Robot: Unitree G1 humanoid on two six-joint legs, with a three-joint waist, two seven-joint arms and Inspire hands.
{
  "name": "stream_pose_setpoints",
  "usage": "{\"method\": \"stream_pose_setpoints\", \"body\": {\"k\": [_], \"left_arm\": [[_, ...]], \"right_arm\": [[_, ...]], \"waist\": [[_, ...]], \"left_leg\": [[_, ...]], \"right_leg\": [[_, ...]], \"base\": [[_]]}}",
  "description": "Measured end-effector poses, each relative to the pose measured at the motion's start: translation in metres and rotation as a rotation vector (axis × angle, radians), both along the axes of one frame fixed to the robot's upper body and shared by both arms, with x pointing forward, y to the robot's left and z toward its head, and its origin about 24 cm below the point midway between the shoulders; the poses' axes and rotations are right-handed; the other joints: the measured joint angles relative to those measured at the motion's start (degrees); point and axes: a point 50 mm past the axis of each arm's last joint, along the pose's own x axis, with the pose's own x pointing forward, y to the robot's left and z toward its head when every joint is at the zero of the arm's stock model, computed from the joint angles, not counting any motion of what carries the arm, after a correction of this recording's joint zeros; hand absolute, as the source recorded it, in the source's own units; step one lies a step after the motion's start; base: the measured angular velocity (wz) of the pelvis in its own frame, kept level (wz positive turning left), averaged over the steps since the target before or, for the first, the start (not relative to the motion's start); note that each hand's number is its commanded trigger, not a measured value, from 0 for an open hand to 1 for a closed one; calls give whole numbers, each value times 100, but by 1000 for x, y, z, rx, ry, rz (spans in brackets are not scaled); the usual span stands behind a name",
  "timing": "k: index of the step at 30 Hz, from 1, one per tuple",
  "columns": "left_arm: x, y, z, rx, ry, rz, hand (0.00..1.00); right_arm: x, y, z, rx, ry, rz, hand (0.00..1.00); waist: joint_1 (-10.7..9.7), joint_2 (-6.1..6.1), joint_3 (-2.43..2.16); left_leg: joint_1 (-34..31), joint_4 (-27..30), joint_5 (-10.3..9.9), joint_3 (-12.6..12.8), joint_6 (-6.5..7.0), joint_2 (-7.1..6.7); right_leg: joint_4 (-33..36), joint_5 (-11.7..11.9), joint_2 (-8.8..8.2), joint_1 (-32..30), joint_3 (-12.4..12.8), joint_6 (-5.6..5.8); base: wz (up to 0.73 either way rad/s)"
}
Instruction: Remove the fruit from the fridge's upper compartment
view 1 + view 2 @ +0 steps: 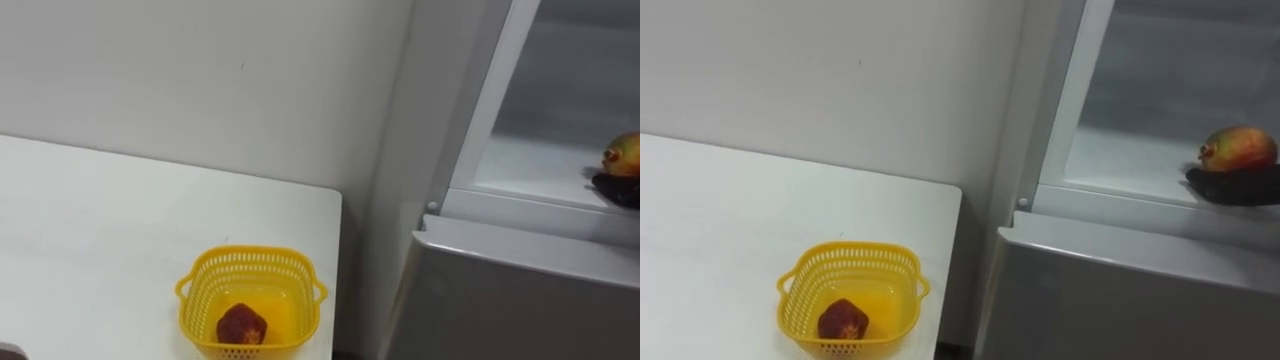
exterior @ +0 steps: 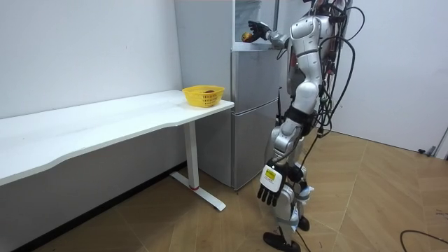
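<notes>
Mango point(image 1: 1238, 148): a red-and-green fruit is seen at the front edge of the fridge's point(image 1: 1120, 290) open upper compartment point(image 1: 1120, 150), above the shut lower door.

Right hand point(image 1: 1235, 185): it is raised to the upper compartment, and its dark fingers are stretched out beside the mango, which is not yet held in them.

Left hand point(image 2: 269, 187): it is hung low at the robot's side in front of the fridge, with its fingers loose and nothing held.

Robot: it is stood upright facing the fridge front, on the side away from the table.

Compartment shelf: a pale shelf surface is seen behind the mango, further into the fridge.

Table point(image 1: 720, 200): a white top is set against the wall, with its end just beside the fridge.

Basket point(image 1: 850, 250): a yellow slotted basket is placed on the table's end nearest the fridge.

Red fruit point(image 1: 843, 320): it is laid inside the basket, on the bottom.

Wall point(image 1: 840, 80): a plain white wall is seen behind the table and the fridge.

Floor point(image 2: 364, 196): wooden boards in a zigzag pattern are laid in front of the fridge.
</notes>
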Motion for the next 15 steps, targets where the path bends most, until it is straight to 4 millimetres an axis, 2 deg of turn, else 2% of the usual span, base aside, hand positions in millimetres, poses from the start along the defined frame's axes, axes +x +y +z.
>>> {"method": "stream_pose_setpoints", "body": {"k": [3,4,5,6,7,10,15], "left_arm": [[-1,0,0,-1,5,2,0],[-2,0,-1,-3,11,4,0],[-3,0,-1,-6,18,5,0],[-4,0,-1,-8,21,6,0],[-5,-1,-1,-13,28,9,0],[-8,-1,-1,-18,45,15,0],[-8,0,-1,-12,56,22,0]], "right_arm": [[1,-3,-6,14,32,2,0],[2,-4,-6,20,40,6,50],[3,-5,-7,26,45,4,63],[3,-5,-7,28,48,6,97],[4,-5,-7,31,55,13,100],[4,-7,-12,63,74,26,100],[5,-9,-18,125,94,55,100]], "waist": [[12,15,10],[13,27,14],[13,40,8],[12,43,5],[8,50,2],[14,62,-27],[10,50,-38]], "left_leg": [[3,2,0,2,0,1],[2,1,0,2,0,1],[3,-5,0,1,-1,1],[3,-9,0,1,-1,1],[0,-12,0,1,-1,1],[4,-2,0,-3,-1,1],[6,9,2,-8,1,-1]], "right_leg": [[1,0,2,9,10,0],[2,0,3,23,10,0],[6,0,3,28,8,0],[7,0,2,29,7,0],[7,0,3,33,8,0],[9,0,1,51,15,0],[9,0,-6,63,10,0]], "base": [[0],[0],[0],[0],[0],[0],[0]]}}
